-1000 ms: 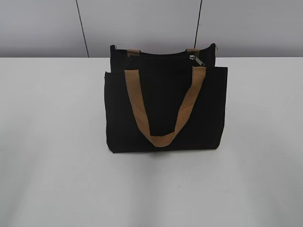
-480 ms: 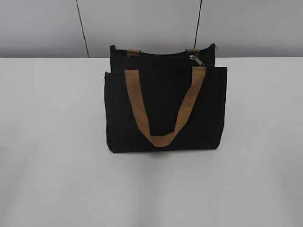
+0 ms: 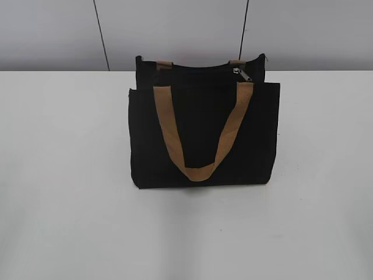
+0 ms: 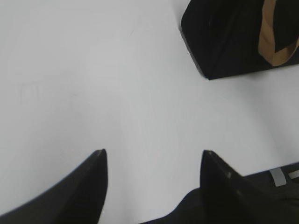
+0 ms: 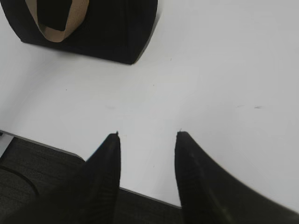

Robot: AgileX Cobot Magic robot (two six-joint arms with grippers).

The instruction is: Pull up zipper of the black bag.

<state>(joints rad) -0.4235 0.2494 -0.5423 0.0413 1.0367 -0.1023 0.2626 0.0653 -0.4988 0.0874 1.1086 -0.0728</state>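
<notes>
While nothing is seen to have shifted over the last second, the black bag (image 3: 204,137) is left upright mid-worktop (image 3: 64,175), zipper (image 3: 240,73) untouched, left end effector (image 4: 152,161) and right end effector (image 5: 147,140) held wide, well apart from it.

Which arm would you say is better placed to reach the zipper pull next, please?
Probably the right: the zipper pull sits toward the right end of the black bag. Both the right pincer and left pincer are open, short of the bag.
</notes>
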